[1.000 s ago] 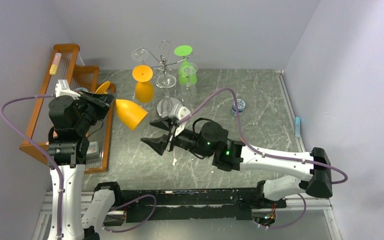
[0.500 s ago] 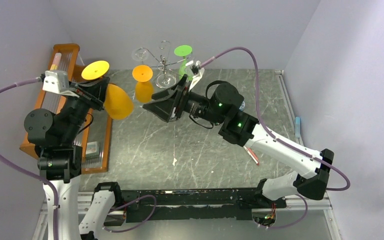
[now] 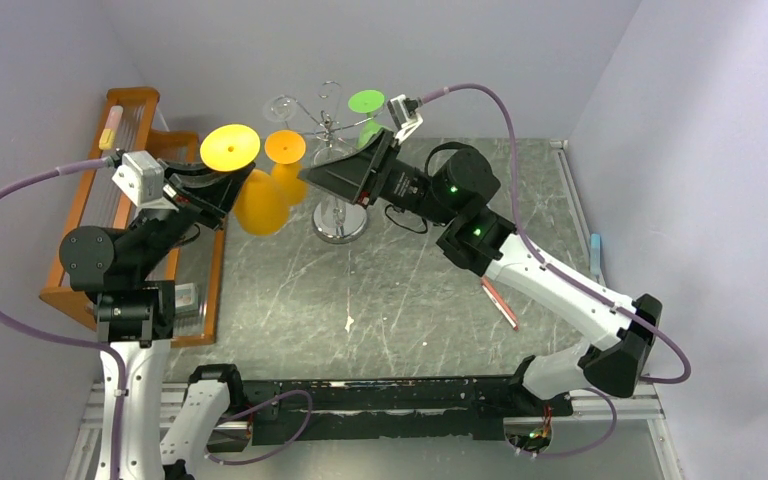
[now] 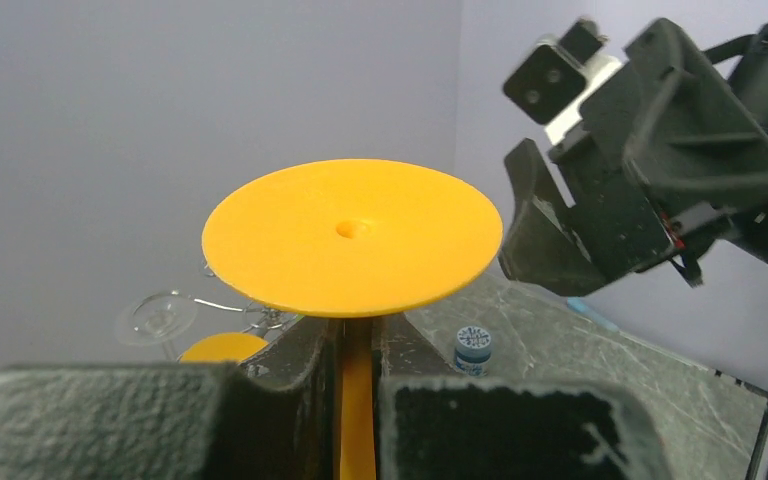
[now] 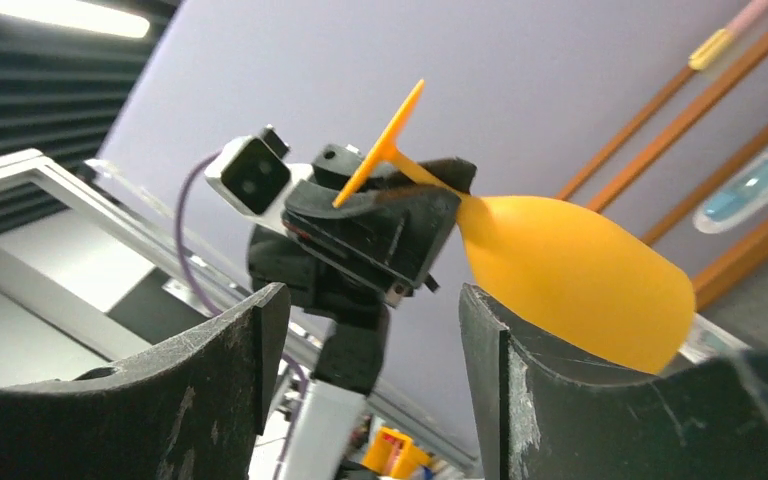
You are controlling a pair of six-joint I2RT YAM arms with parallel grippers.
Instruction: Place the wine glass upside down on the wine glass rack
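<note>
Top view, glass: the wine glass (image 3: 258,200), yellow, hangs in the air left of the wine glass rack (image 3: 332,125). It is tilted, foot up and bowl down, on no wire arm yet.
Top view, left gripper: the left gripper (image 3: 215,185) is clamped on the stem just under the foot.
Top view, right gripper: the right gripper (image 3: 325,183) hovers by the rack's pole with jaws apart, holding nothing.
Top view, neighbours: an orange glass (image 3: 285,147) and a green glass (image 3: 367,101) hang on the rack.
Left wrist view, grip: the fingers (image 4: 520,430) pinch the stem below the flat foot (image 4: 352,235).
Right wrist view, bowl: the bowl (image 5: 570,270) juts sideways past the left gripper.
Doing it well: level the glass first. Slide the stem into a free arm with the foot above the wires, clear of the orange glass, and release only once the foot rests.
</note>
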